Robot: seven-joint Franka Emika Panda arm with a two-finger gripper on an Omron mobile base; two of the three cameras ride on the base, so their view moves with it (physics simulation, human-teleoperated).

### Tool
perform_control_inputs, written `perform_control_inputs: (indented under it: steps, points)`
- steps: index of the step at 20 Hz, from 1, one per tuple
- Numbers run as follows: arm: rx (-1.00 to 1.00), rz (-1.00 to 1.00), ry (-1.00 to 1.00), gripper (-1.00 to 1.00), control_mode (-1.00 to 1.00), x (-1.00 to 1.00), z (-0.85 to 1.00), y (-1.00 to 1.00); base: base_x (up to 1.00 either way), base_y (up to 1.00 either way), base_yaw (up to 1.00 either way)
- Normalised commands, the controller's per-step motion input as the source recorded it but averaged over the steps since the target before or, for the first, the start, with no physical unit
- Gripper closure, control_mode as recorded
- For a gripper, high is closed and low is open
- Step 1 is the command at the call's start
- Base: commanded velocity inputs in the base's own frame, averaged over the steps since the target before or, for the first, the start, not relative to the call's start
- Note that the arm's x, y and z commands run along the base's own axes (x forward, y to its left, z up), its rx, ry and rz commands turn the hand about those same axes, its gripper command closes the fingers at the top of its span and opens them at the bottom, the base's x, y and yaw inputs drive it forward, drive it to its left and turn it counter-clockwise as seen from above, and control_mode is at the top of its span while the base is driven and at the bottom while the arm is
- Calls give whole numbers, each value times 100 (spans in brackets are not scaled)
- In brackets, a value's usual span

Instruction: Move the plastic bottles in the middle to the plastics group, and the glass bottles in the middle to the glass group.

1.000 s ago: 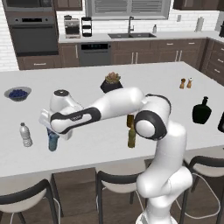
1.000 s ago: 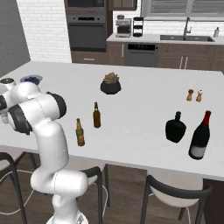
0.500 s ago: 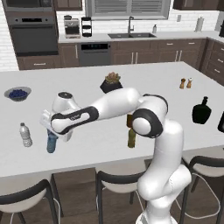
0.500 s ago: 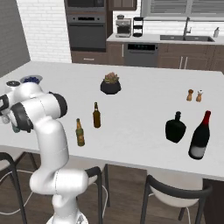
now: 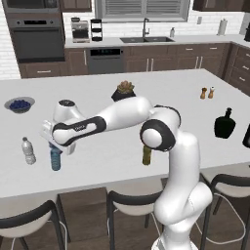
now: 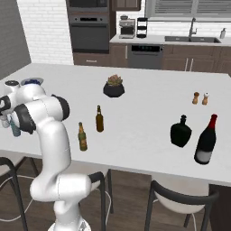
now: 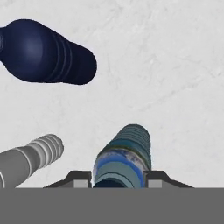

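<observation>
The teal-blue plastic bottle (image 7: 124,153) stands upright between my finger tips, with my gripper (image 7: 119,178) shut on its upper part. In the left base view that teal bottle (image 5: 55,160) is at the counter's near left, its base at or just above the surface, under my gripper (image 5: 54,149). The plastics group is right beside it: a clear whitish bottle (image 5: 28,150) (image 7: 30,158) and a navy-blue bottle (image 7: 48,51). The amber bottle (image 6: 99,119) and olive bottle (image 6: 82,136) stand mid-counter. The squat black bottle (image 6: 181,131) and a dark wine bottle (image 6: 206,140) stand at the right.
A potted plant (image 5: 125,90) sits mid-counter and a bowl of blueberries (image 5: 19,104) at the far left. Salt and pepper shakers (image 5: 207,93) stand at the back right. Stools (image 5: 132,205) line the near edge of the counter (image 5: 97,161).
My hand has shifted slightly to the left and a little up with the teal bottle still in it. The other bottles have not moved.
</observation>
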Motion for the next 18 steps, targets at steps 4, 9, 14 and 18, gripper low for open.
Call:
perform_control_inputs:
  steps: [4, 9, 14, 18]
  points:
    - [-3, 0, 0, 100, -100, -10, -49, 1, 0, 0, 0]
    - [-2, 0, 0, -100, -100, -7, -43, 0, 0, 0, 0]
    - [0, 0, 0, -100, -100, -13, -27, -1, 0, 0, 0]
    - [0, 0, 0, -100, -100, -17, -10, -1, 0, 0, 0]
